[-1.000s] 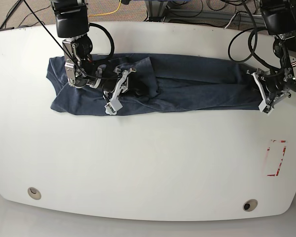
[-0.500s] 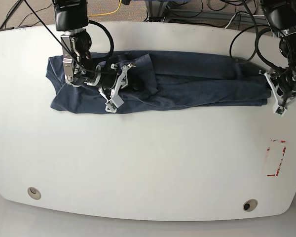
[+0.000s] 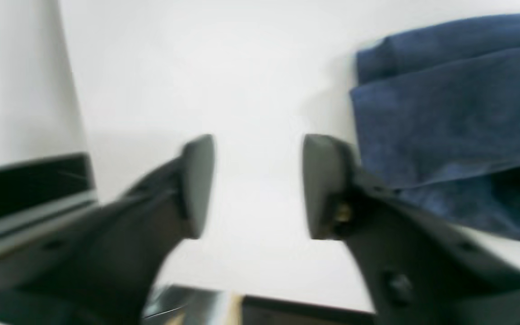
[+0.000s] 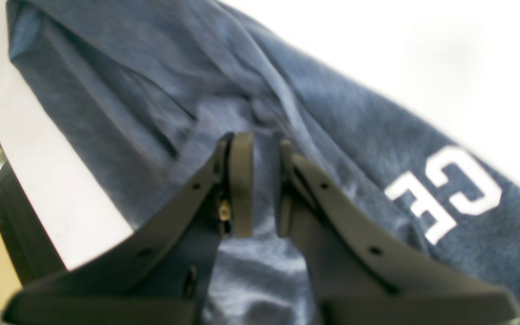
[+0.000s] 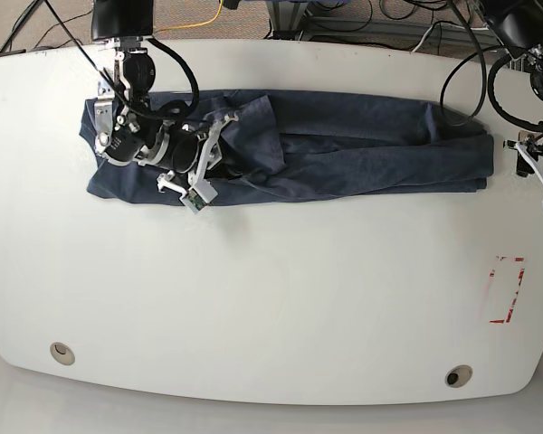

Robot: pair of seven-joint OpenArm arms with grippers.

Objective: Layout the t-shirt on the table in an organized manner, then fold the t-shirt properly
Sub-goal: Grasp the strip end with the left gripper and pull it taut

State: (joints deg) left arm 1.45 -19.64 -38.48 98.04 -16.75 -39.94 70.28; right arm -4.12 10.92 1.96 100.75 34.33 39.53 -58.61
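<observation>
The dark blue t-shirt lies stretched in a long band across the far half of the white table. My right gripper hovers above its bunched left part. In the right wrist view the right gripper is nearly shut and empty above the t-shirt, with white lettering beside it. My left gripper hovers just past the shirt's right end. In the left wrist view the left gripper is open with only bare table between its fingers, and the t-shirt lies off to the right.
A red rectangular mark is on the table at the near right. Two round grommet holes sit near the front edge. Cables lie on the floor behind the table.
My left gripper has opened, let go of the shirt's right end and drawn away to the right. The right gripper has moved up.
</observation>
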